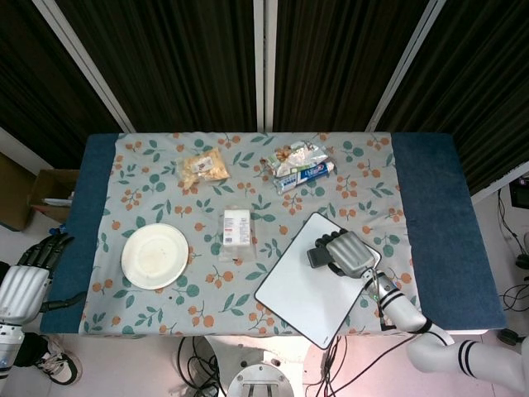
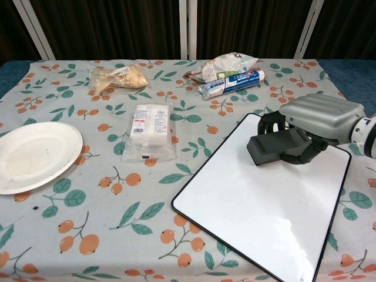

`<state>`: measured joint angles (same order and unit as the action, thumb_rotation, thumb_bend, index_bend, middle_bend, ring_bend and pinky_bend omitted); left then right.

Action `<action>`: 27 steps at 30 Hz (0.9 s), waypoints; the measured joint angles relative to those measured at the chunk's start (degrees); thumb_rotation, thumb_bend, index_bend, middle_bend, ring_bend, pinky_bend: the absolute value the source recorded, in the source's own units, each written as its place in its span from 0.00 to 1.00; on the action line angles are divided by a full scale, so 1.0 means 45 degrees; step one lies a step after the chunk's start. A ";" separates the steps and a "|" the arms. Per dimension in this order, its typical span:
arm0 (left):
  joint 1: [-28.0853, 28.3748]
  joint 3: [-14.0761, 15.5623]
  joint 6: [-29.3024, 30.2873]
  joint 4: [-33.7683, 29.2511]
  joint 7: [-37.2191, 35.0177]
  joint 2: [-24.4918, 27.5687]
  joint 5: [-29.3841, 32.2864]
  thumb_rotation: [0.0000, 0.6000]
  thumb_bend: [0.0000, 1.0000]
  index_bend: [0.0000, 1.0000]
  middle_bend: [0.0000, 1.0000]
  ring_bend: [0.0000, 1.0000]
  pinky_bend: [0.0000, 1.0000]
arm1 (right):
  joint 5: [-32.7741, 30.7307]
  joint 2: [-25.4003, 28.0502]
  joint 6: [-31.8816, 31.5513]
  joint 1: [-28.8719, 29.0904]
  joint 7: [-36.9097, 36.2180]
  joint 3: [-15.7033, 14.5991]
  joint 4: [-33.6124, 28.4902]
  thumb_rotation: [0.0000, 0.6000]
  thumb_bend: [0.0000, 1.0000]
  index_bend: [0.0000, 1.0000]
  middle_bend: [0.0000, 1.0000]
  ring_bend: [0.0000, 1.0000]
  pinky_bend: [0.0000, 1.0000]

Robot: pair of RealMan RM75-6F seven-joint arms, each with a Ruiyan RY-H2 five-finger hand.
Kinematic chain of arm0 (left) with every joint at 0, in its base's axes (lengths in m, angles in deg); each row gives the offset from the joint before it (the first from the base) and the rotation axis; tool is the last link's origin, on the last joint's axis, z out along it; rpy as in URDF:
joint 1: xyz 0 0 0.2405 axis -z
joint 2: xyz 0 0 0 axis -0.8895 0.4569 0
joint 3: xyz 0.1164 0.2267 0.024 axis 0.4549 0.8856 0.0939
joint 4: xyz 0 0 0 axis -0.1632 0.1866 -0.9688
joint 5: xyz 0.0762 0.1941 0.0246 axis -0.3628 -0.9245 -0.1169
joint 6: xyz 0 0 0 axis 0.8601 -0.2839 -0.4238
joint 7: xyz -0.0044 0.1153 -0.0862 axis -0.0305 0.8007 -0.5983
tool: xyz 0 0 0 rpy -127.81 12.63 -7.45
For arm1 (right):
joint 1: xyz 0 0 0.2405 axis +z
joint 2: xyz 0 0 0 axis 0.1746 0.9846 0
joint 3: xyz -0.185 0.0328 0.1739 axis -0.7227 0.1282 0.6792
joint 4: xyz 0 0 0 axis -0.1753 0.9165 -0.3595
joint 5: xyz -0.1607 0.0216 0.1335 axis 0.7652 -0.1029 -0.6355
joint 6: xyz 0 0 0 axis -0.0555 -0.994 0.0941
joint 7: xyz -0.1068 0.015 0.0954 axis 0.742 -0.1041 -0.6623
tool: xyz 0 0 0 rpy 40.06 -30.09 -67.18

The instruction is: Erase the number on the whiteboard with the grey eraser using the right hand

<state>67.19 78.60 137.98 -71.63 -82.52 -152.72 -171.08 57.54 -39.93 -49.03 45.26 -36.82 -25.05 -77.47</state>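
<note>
The whiteboard (image 1: 302,285) (image 2: 258,205) lies tilted on the right part of the flowered tablecloth; no writing shows on its visible surface. My right hand (image 1: 349,252) (image 2: 314,117) grips the grey eraser (image 1: 318,256) (image 2: 279,147) over the board's far corner, fingers wrapped around the block. Whether the eraser touches the board I cannot tell. My left hand (image 1: 33,273) hangs off the table's left edge in the head view, fingers spread, holding nothing.
A white plate (image 1: 154,255) (image 2: 32,155) sits at the left. A clear packet (image 1: 236,227) (image 2: 148,129) lies mid-table. At the back lie a snack bag (image 1: 202,167) (image 2: 117,76), a crumpled wrapper (image 2: 229,61) and a toothpaste tube (image 1: 304,175) (image 2: 231,83).
</note>
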 measured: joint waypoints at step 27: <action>0.0075 0.0014 -0.0079 -0.0264 0.0224 -0.0033 -0.0130 0.78 0.06 0.10 0.09 0.08 0.18 | -0.0150 0.1771 0.0294 -0.0101 0.0094 -0.1323 -0.1805 1.00 0.40 0.72 0.64 0.58 0.72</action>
<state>67.53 78.67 137.63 -72.81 -81.51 -152.87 -171.67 56.86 -31.96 -47.71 44.80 -36.39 -31.01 -85.59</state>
